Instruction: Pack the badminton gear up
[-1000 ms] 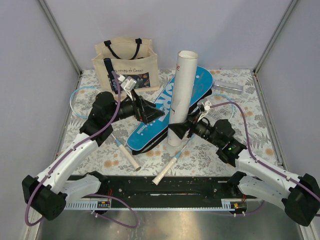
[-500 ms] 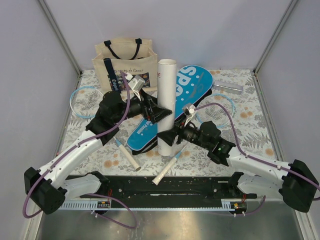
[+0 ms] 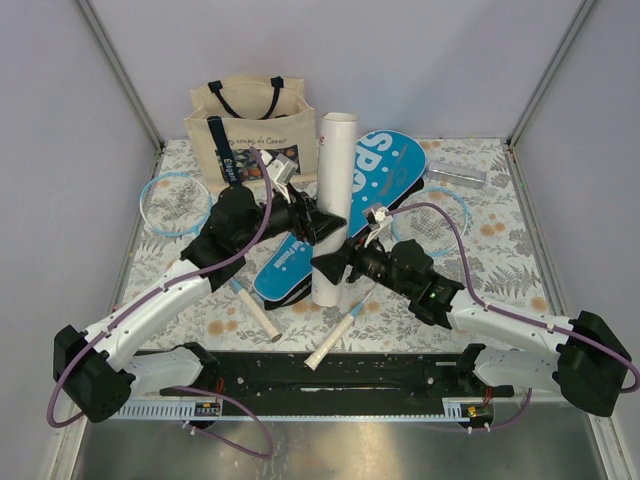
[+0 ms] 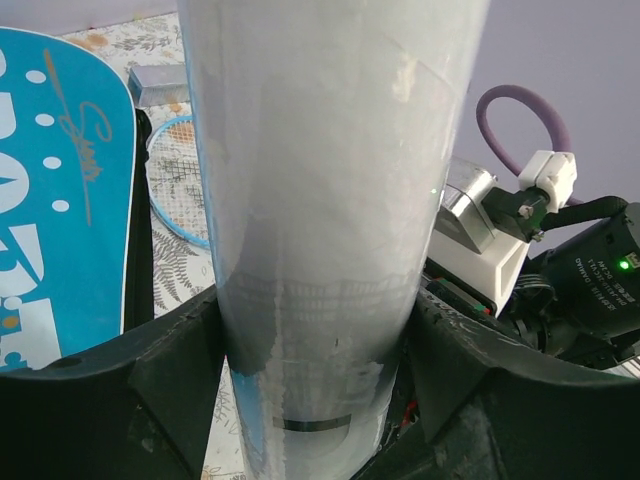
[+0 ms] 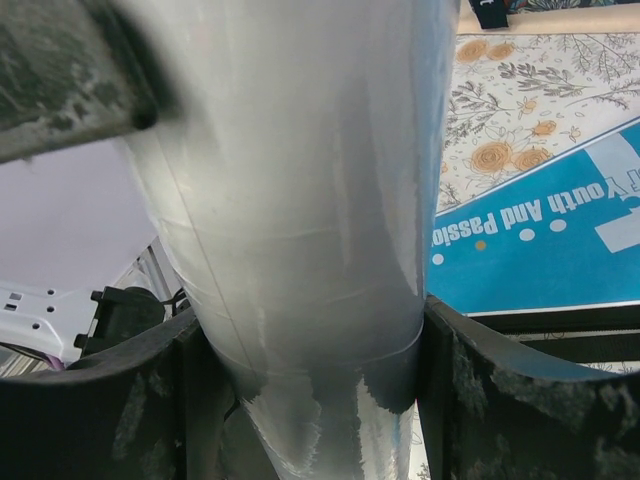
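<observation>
The white tube (image 3: 334, 190) stands nearly upright over the blue SPORT case (image 3: 385, 165). My left gripper (image 3: 325, 228) comes from the left and is shut on the tube's middle; in the left wrist view (image 4: 315, 330) both fingers press the tube (image 4: 320, 150). My right gripper (image 3: 336, 265) is shut on it lower down, as the right wrist view (image 5: 310, 340) shows around the tube (image 5: 300, 150). One racket (image 3: 172, 203) lies at the left. The other racket (image 3: 432, 215) lies at the right, its handle (image 3: 330, 345) near the front.
A beige tote (image 3: 250, 125) with black straps stands at the back left. A silver box (image 3: 455, 177) lies at the back right. The case also shows in the wrist views (image 4: 60, 200) (image 5: 540, 250). Grey walls enclose the floral table (image 3: 500, 260).
My right gripper carried the tube leftward and straightened it. My left gripper moved right and closed round the tube's middle.
</observation>
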Tool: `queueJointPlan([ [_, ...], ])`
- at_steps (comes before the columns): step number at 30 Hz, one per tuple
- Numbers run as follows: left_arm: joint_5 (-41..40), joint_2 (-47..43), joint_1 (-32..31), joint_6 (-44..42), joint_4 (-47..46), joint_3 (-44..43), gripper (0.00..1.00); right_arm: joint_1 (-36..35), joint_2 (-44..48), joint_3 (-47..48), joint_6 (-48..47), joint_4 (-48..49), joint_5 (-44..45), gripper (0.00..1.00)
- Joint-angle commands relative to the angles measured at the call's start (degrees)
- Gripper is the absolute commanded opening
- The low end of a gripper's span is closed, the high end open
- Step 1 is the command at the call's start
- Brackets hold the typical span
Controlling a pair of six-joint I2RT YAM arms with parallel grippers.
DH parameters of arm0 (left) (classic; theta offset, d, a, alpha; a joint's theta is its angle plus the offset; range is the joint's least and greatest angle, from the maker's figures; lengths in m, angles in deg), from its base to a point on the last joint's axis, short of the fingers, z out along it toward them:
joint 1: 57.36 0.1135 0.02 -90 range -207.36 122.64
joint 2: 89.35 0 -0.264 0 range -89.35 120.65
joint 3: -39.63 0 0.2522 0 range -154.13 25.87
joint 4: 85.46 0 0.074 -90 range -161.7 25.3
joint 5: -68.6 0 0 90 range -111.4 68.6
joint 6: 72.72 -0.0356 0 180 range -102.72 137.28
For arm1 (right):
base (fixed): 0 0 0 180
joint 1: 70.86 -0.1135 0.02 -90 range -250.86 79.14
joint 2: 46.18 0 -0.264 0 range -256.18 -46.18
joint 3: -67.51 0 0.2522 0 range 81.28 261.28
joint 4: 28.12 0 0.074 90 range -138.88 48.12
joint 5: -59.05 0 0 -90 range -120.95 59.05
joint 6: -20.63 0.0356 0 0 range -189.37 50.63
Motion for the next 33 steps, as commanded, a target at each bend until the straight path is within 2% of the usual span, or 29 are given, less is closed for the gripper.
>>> queueJointPlan([
  [1,-0.29,0.75,-0.12,-0.58,-2.59,0.13,0.65,-0.66,0.57,2.99,0.06,1.85,3.63,0.38],
  [3,0.58,1.10,-0.12,-0.23,-3.03,0.22,0.66,-0.66,0.57,2.82,-0.47,1.76,3.47,0.37],
  [6,1.29,1.89,-0.12,0.21,-2.50,-0.39,0.79,-0.66,0.66,2.73,-0.47,2.28,3.03,0.36],
  [9,1.38,2.50,-0.12,0.65,-2.50,-0.57,0.82,-0.66,0.40,3.08,-0.65,2.37,2.77,0.36],
  [12,1.73,2.59,-0.12,0.65,-1.98,-1.01,0.78,-0.66,0.40,3.16,-0.65,2.37,2.68,0.36],
  [16,2.08,2.33,-0.12,0.83,-2.50,-1.10,0.65,-0.75,0.48,2.99,-0.47,1.85,2.77,0.38],
  [18,2.43,2.24,-0.12,1.00,-2.15,-1.27,0.59,-0.75,0.57,2.73,0.23,1.15,2.77,0.45],
  [19,2.26,1.98,-0.12,1.00,-1.98,-1.36,0.57,-0.75,0.92,2.55,0.75,0.62,2.77,0.54],
  [25,0.77,-0.22,0.05,0.21,-0.57,-1.27,0.52,-0.75,5.57,1.15,3.13,-3.60,5.05,0.73],
  [33,1.20,-1.45,0.05,-0.67,1.63,-2.94,0.50,-0.66,12.96,0.00,4.80,-11.51,9.35,0.86],
])
